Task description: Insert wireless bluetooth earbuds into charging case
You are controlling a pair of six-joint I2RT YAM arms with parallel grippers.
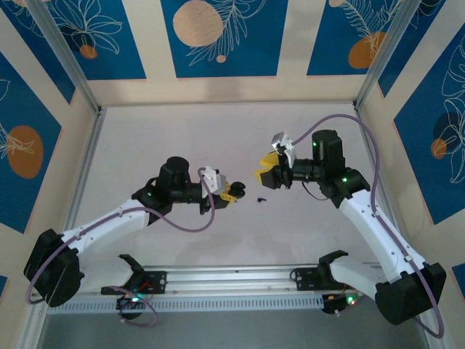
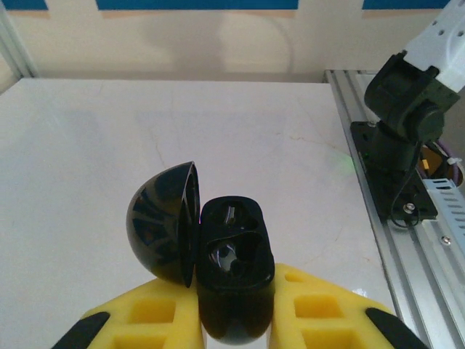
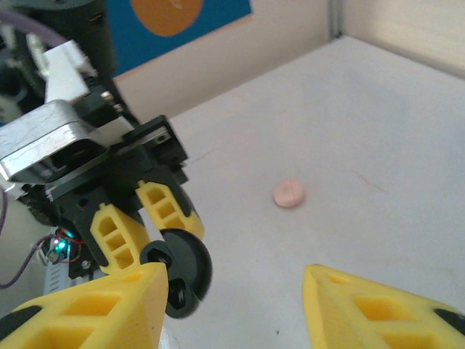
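Note:
A black charging case [image 2: 234, 270] stands between the yellow fingers of my left gripper [image 2: 234, 309], which is shut on it. Its domed lid [image 2: 161, 231] hangs open to the left. The wells inside are glossy and dark, and I cannot tell whether an earbud sits in them. From above, my left gripper [image 1: 232, 191] and right gripper [image 1: 262, 172] face each other near the table's middle. A tiny black piece [image 1: 260, 199], likely an earbud, lies on the table between them. My right gripper [image 3: 232, 294] is open and holds nothing, to the right of the case [image 3: 182, 273] and a little farther back.
A small pale pink round piece [image 3: 289, 194] with a seam across it lies on the white table beyond the grippers. An aluminium rail [image 1: 232, 280] with both arm bases runs along the near edge. Patterned walls [image 1: 218, 36] enclose the table.

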